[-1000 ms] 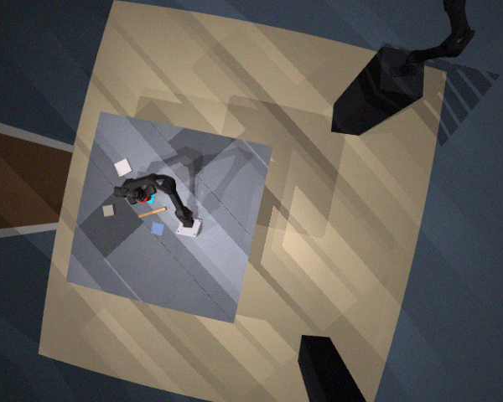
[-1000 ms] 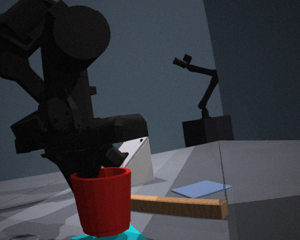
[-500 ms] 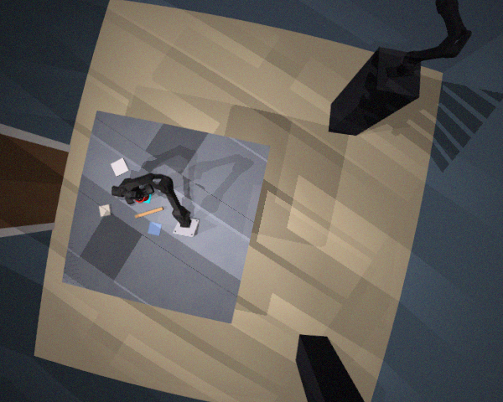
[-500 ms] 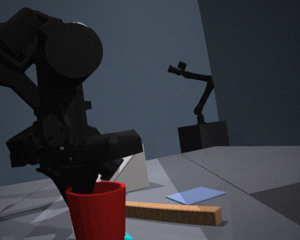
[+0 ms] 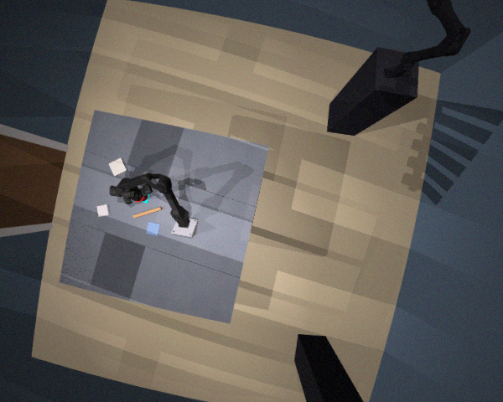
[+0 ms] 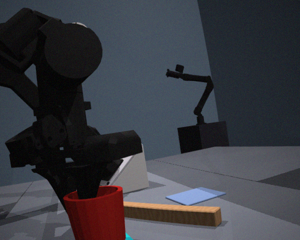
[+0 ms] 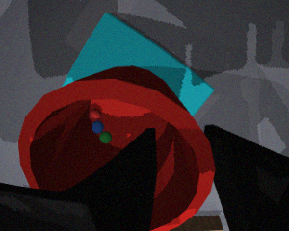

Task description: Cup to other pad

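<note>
The red cup [image 5: 139, 200] [image 6: 98, 214] [image 7: 74, 148] is upright over the near part of the teal pad [image 5: 146, 199] [image 6: 128, 236] [image 7: 132, 52]. Its base is hidden, so I cannot tell whether it touches the pad. Three marbles [image 7: 97, 127], red, blue and green, lie at its bottom. My gripper [image 5: 132, 194] [image 6: 86, 191] [image 7: 179, 135] is open, with one finger inside the cup and one outside. The cup wall runs between the fingers, with room to spare. A light blue pad [image 5: 152, 228] [image 6: 195, 195] lies flat near the arm's base.
A wooden bar [image 5: 147, 212] [image 6: 170, 211] lies between the cup and the light blue pad. Two white blocks [image 5: 117, 166] [image 5: 102, 210] lie on the grey mat. The arm's white base [image 5: 184, 227] [image 6: 134, 173] is close by. A dark box [image 5: 373, 90] [image 6: 203, 135] carrying another arm stands far off.
</note>
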Robot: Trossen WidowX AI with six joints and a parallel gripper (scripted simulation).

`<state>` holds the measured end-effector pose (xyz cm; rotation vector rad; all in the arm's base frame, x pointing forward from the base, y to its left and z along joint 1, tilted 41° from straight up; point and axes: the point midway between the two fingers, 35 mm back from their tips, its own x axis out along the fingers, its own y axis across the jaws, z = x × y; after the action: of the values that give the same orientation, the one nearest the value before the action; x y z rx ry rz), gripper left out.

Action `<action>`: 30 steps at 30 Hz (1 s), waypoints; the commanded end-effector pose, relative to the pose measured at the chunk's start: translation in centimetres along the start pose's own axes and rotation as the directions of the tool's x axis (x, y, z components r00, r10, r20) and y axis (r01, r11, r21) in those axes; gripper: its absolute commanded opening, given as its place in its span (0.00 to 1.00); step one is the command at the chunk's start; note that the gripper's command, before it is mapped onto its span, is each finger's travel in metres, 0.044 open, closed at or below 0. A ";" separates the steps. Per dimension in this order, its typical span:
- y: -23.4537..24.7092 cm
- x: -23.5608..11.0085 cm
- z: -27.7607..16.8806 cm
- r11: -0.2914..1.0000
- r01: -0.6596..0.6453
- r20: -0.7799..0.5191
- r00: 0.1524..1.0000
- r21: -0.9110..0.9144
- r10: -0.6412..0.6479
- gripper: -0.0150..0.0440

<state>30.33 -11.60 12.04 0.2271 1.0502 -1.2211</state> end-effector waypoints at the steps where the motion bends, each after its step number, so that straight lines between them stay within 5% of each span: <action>1: 0.0 -0.1 0.0 1.000 0.000 0.000 1.000 0.000 0.000 0.47; 30: 0.0 -3.7 -0.1 1.000 0.001 -0.001 1.000 -0.006 -0.001 0.47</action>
<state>30.20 -9.53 14.24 0.2143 1.0627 -1.2221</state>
